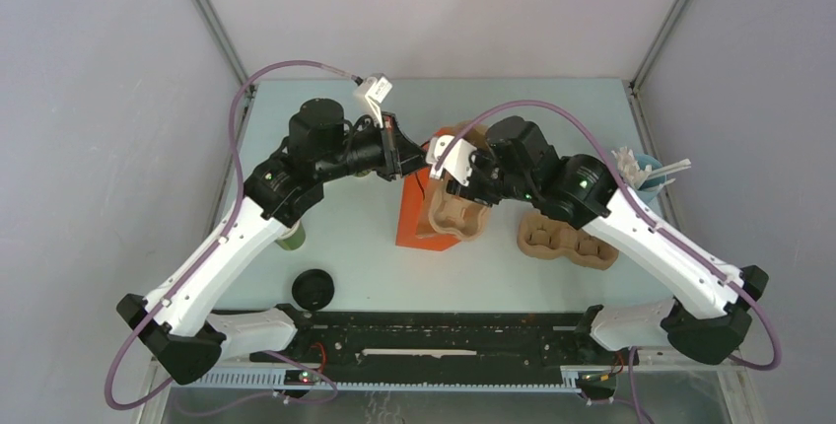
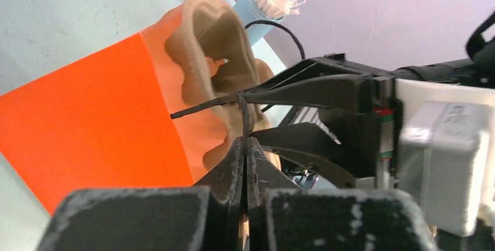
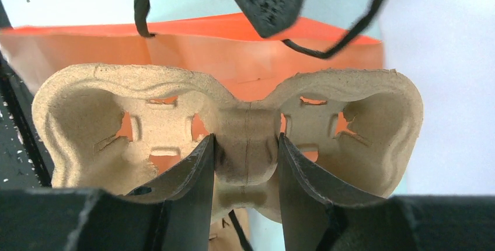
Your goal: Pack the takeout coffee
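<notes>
A: So, cup?
B: Far left, half hidden under left arm. Light, soft-walled, crushable, I'd say. Grip mid-body, below rim, upright.
A: Grippers?
B: Centre, left gripper pressed together on bag handle. Then right gripper pinching tray middle.

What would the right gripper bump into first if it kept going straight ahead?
The right gripper pinches the cardboard cup carrier, so that leads the way. Just behind the carrier is the orange bag; its wall would probably be met first, though how deep the bag goes is unclear.
</notes>
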Controlling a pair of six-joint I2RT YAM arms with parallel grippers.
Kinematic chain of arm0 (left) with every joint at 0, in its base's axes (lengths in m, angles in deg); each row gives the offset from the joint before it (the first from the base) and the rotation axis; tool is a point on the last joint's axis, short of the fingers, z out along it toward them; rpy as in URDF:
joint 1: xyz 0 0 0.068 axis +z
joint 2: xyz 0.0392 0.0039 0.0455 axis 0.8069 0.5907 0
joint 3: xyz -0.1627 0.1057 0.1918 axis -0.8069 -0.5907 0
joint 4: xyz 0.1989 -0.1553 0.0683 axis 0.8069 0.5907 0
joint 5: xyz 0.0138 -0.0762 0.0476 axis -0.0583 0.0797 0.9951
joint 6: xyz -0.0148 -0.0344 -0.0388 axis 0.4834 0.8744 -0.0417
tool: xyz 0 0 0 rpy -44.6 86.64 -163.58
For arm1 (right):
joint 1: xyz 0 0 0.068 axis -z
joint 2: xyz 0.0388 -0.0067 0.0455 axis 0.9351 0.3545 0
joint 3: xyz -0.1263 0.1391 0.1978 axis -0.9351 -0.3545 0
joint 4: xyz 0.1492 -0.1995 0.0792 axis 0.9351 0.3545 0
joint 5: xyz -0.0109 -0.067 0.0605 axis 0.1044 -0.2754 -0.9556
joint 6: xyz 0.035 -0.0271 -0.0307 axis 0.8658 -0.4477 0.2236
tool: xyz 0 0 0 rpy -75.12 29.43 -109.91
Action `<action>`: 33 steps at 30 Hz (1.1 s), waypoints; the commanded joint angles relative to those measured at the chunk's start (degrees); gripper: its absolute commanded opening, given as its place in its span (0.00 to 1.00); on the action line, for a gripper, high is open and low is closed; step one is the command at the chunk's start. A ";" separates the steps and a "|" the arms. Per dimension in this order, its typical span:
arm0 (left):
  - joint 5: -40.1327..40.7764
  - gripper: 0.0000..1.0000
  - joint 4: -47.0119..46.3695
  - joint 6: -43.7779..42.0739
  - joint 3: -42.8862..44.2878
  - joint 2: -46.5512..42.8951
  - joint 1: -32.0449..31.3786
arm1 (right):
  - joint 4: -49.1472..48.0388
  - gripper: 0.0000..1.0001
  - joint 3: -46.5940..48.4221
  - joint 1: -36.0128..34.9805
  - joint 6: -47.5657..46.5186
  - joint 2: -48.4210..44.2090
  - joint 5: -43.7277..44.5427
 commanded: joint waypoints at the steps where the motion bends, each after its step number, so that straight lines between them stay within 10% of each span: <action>1: 0.10 0.00 -0.97 -1.01 -0.79 -0.94 -0.34 | -3.43 0.22 -0.39 -1.07 0.05 -3.77 5.69; 24: 1.88 0.00 -7.67 2.59 -3.46 -4.55 -0.42 | -11.87 0.23 -3.81 -7.10 -10.04 -1.67 14.27; 33: 4.96 0.00 -8.75 4.73 -4.95 -5.75 -0.42 | -7.97 0.21 -3.14 -8.07 -0.42 -2.23 10.63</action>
